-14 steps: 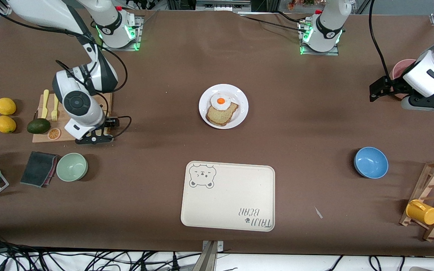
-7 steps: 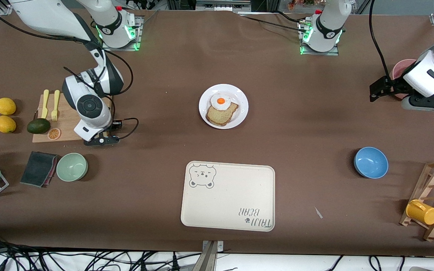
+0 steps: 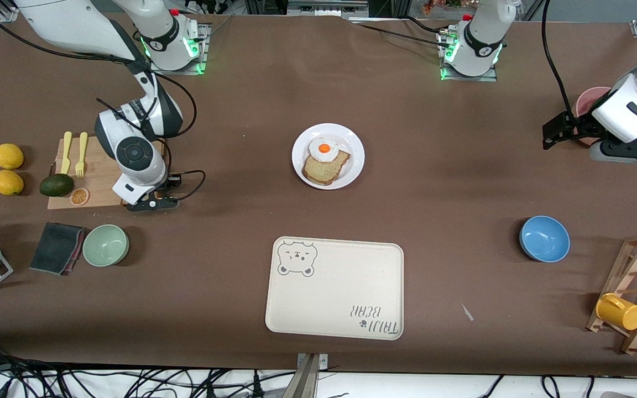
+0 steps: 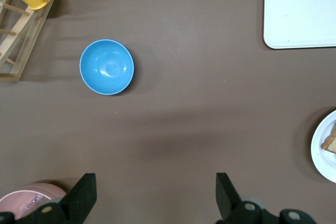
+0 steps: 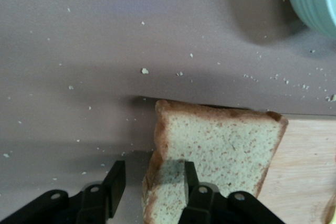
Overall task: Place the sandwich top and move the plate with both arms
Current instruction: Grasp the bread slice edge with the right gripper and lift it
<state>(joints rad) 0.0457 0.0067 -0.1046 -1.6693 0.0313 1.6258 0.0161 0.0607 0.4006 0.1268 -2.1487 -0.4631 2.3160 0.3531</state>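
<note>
The sandwich top, a speckled light-brown slice with darker crust, lies at the corner of a wooden cutting board; in the front view the right arm's hand hides it. My right gripper straddles the slice's edge. One finger rests on its face, and the other stands a little off the crust, so it is open. The white plate, mid-table, holds a smaller bread slice with a fried egg. My left gripper waits open over bare table.
The board carries a yellow knife and fork, an avocado and an orange slice. A green bowl and a dark cloth lie nearer the camera. The bear tray, blue bowl, pink cup and wooden rack with yellow cup also stand about.
The right arm's hand has come down toward the board, and its jaws have narrowed around the slice. The left arm has not moved.
</note>
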